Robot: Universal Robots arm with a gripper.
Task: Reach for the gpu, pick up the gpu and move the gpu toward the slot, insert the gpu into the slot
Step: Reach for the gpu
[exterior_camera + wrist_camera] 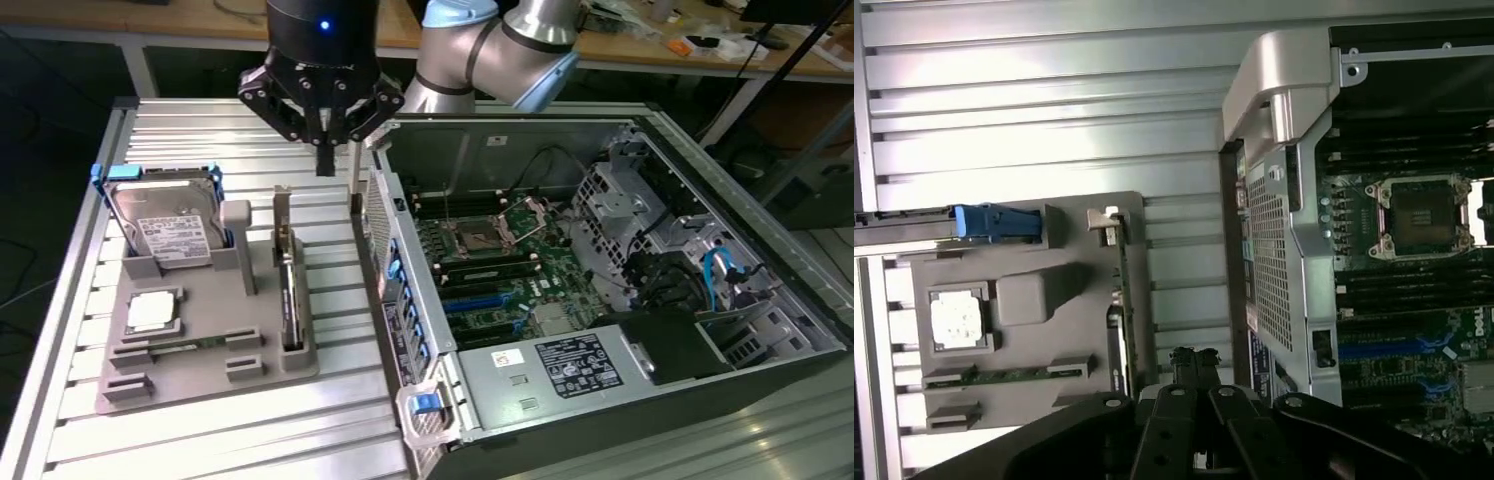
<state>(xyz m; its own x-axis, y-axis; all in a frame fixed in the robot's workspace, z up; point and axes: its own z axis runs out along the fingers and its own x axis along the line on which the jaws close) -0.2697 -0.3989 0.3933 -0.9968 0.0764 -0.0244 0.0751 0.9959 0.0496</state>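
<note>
One arm inspected. Exterior view: the fingers [324, 160] are pressed together on nothing, hanging above the bench [200, 430]. The gpu [288, 280] stands on edge in a grey holder [200, 375], below the fingers and slightly toward the exterior view's left. Its long axis runs far to near, parallel to the open case wall [387, 250]. A hard drive [167, 230] flanks its other side, and a narrow strip of bench separates holder from case. The blue slot [478, 296] lies on the board beyond that wall. Wrist view: the closed fingers [1194, 365] sit between the gpu [1122, 300] and the case, near one end of the card. The slot [1384, 350] is well apart.
</note>
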